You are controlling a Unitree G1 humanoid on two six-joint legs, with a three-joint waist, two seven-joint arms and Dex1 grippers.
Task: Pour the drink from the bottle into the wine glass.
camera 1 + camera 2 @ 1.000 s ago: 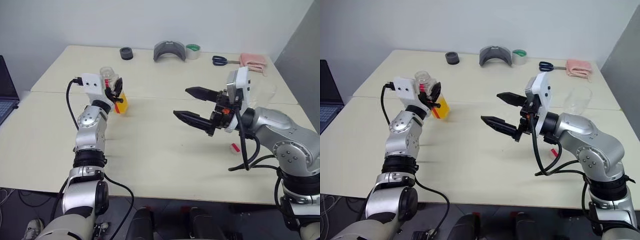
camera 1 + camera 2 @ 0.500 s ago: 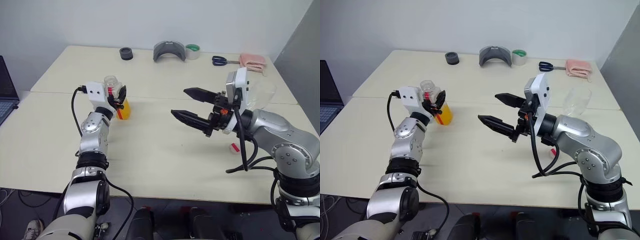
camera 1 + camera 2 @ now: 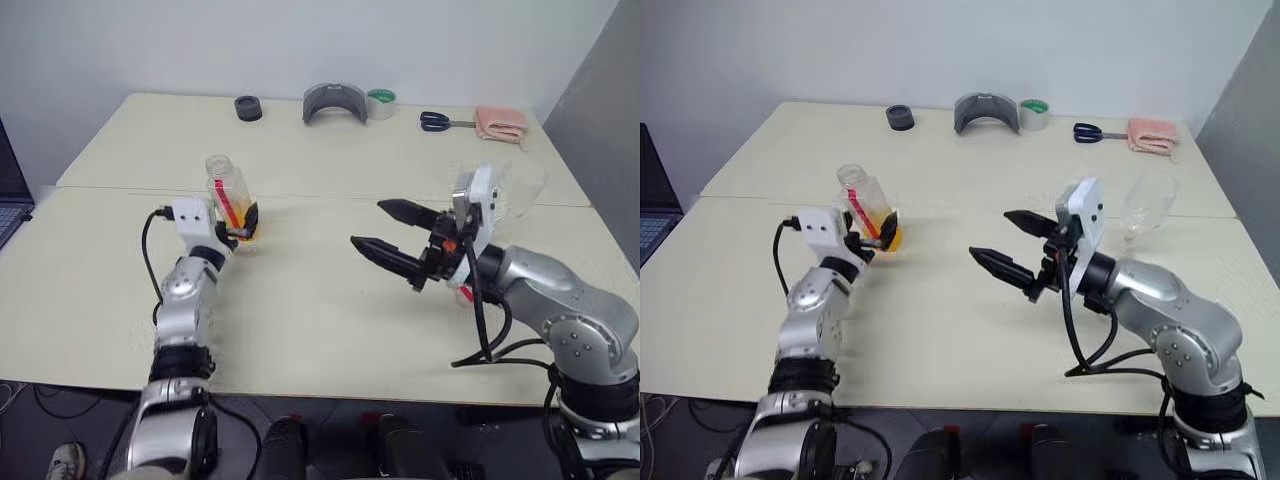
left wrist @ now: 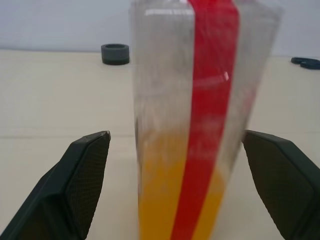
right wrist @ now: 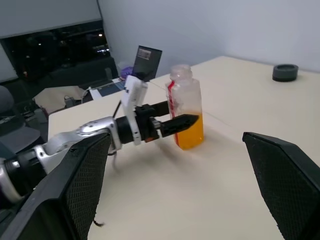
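Bright even light, soft shadows, bottle [image 4: 200,125] blurred close-up in wrist view.

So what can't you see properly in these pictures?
- The wine glass: in the left eye view it is partly hidden behind the right arm, though it looks empty.
- The bottle: the left wrist view cuts off its top and base.
- The small red and white thing on the table: mostly hidden behind the right arm.

Two cream tables [image 3: 330,330] pushed together before a pale wall [image 3: 300,40] — perhaps a laptop [image 3: 10,195] alongside.
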